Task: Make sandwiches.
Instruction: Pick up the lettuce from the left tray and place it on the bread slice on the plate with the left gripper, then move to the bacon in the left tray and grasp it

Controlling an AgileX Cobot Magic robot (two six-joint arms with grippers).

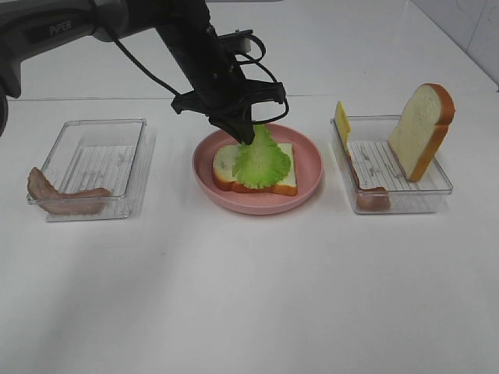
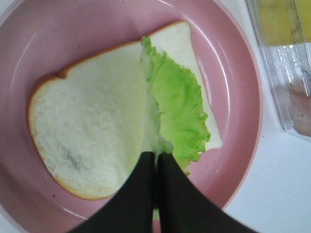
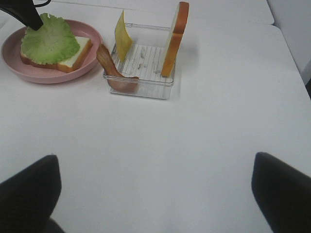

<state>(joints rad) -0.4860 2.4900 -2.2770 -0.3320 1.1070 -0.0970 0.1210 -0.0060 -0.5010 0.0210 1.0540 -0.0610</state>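
Lettuce, pinched tight in the left claw, rests on the bread; next the claw should let go.

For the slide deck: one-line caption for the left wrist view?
Closed left fingers hold the lettuce leaf over the bread slice on the pink plate.

High overview, left wrist close above, all sharing plate

"PiPER" lettering, light on dark, on left arm.
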